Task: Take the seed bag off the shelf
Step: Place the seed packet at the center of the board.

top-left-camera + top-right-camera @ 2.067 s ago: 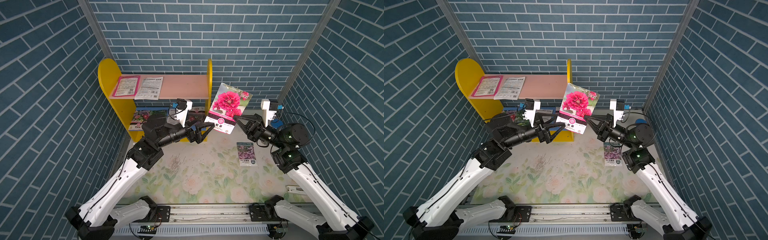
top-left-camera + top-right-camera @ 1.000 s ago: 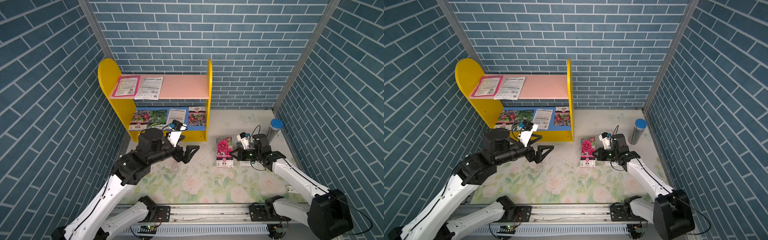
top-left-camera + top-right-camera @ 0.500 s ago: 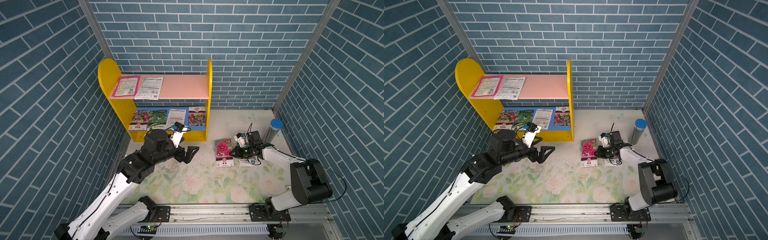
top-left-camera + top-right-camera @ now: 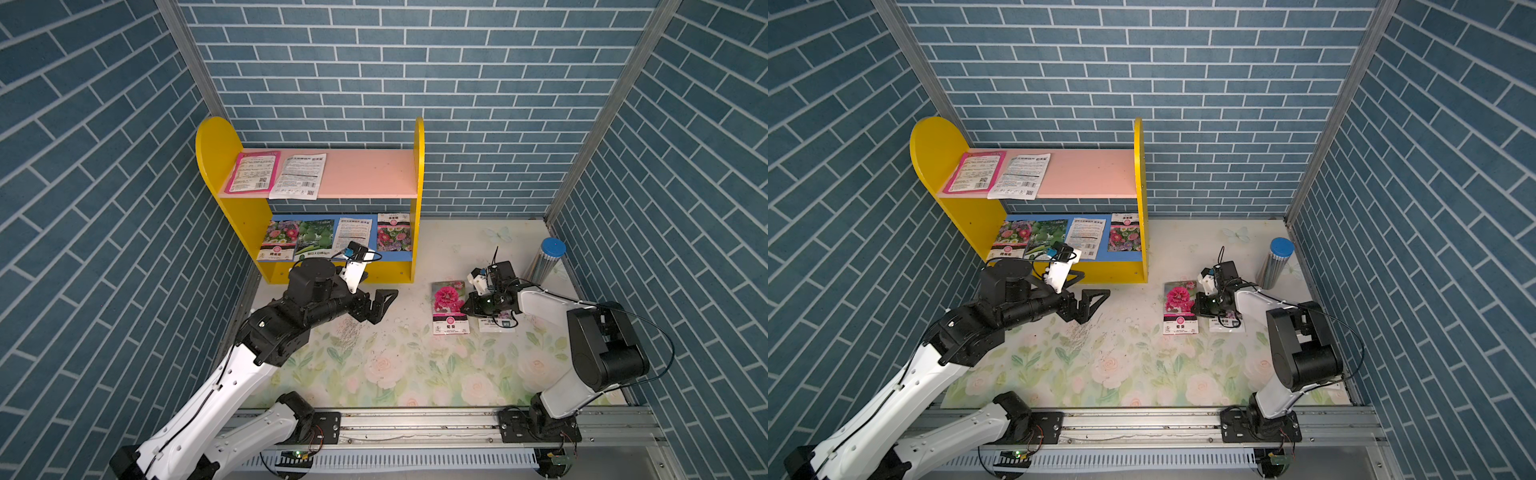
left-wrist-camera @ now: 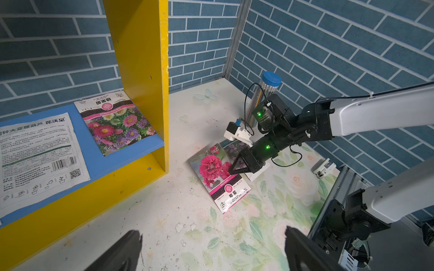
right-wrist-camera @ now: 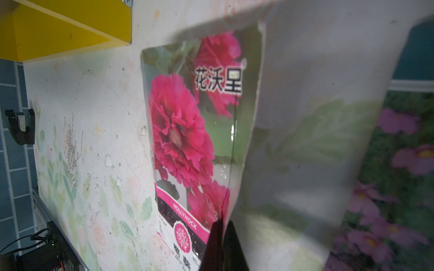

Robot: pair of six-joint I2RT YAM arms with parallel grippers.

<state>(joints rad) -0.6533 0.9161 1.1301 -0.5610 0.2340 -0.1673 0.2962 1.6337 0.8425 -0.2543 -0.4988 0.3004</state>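
- The surface (image 4: pixel 415 365) is where the seed bag (image 4: pixel 448 305) with the big pink flower lies. It is flat on the surface and well apart from the shelf (image 4: pixel 245 220).
- The right hand (image 5: pixel 233 169) is down low and squeezed tight on one edge of the seed bag. That edge curls up a little in the right wrist view.
- The left hand (image 4: pixel 384 306) is spread wide and holds nothing. It hangs in front of the shelf.
- I think the step now is to let the bag go. The right hand should open slowly and then go straight up. That way the thin bag does not stick to it and come along.
- It should also keep from dragging the purple flower bag (image 4: pixel 496 325), which lies just beside it and partly under the arm.
- Now the count: one surface.
- One shelf, with one pink board (image 4: pixel 365 174) and one blue board (image 4: pixel 390 255).
- Two arms, each with one hand.
- One tube (image 4: pixel 544 262) with a blue cap.
- Eight bags: two on the pink board, four on the blue board and two on the surface.
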